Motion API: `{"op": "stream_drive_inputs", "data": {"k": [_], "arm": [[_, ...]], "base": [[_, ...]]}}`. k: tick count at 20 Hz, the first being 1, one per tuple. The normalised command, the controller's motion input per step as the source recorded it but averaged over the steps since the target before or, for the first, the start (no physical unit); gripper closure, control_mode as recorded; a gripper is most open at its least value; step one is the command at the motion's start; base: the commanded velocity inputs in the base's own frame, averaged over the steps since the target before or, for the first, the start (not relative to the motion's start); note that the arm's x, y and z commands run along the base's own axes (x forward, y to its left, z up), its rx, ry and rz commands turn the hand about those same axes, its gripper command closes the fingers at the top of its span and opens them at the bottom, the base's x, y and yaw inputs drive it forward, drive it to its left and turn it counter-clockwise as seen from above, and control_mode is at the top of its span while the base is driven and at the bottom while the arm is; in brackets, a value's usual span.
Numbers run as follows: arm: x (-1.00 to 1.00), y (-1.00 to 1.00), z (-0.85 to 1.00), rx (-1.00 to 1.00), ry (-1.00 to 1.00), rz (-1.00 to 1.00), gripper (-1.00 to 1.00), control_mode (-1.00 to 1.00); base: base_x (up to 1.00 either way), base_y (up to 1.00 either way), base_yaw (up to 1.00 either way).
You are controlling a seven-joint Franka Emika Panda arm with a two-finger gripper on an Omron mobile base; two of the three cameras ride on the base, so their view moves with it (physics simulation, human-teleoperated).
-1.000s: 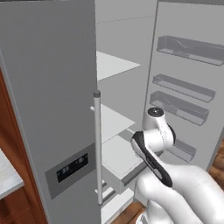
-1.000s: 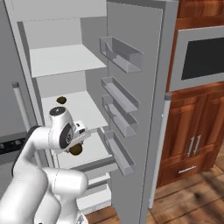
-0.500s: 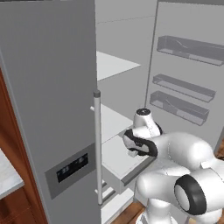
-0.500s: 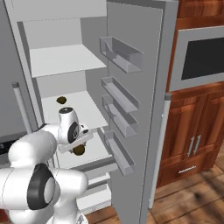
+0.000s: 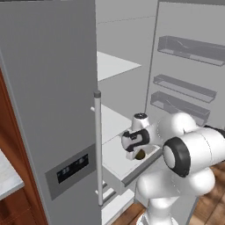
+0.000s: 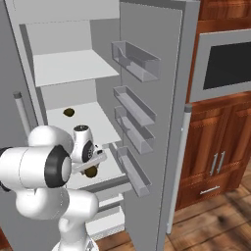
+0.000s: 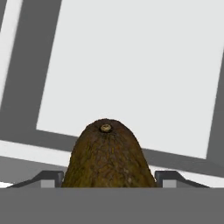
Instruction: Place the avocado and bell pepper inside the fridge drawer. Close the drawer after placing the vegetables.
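Observation:
My gripper [image 7: 109, 178] is shut on the avocado [image 7: 108, 154], a dark olive-brown oval with its stem end pointing away from the hand. The avocado [image 6: 90, 171] hangs just above the fridge drawer [image 6: 113, 183], a pale tray pulled out below the white shelf. From the left, the gripper [image 5: 137, 152] holds the avocado [image 5: 141, 154] over the drawer [image 5: 132, 173], behind its darker front strip. A small dark lump [image 6: 68, 112] lies on the shelf above. It is too small to tell whether it is the bell pepper.
The open fridge door [image 6: 147, 98] carries several grey bins [image 6: 135, 61] to the right of the arm. The shut left door with its long handle [image 5: 98, 149] stands close on the left. A wall oven [image 6: 225, 63] and wooden cabinets lie beyond.
The arm's elbow has risen and moved towards the fridge. The hand with the avocado has stayed over the drawer, sinking slightly.

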Motion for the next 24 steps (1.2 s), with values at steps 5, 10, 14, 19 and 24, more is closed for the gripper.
{"op": "stream_drive_inputs", "data": {"k": [5, 10, 14, 19, 24], "arm": [[0.04, 0.01, -0.50, 0.04, 0.00, 0.00, 1.00, -1.00], [0.01, 0.04, -0.28, 0.03, 0.00, 0.00, 1.00, -1.00], [0.00, 0.00, -0.29, 0.02, 0.00, 0.00, 1.00, -1.00], [0.08, 0.00, -0.05, 0.00, 0.06, 0.00, 1.00, -1.00], [-0.12, 0.00, -0.72, -0.01, 0.18, 0.00, 1.00, -1.00]], "base": [[0.00, 0.00, 0.00], [0.00, 0.00, 0.00], [0.00, 0.00, 0.00], [0.00, 0.00, 0.00], [0.00, 0.00, 0.00]]}}
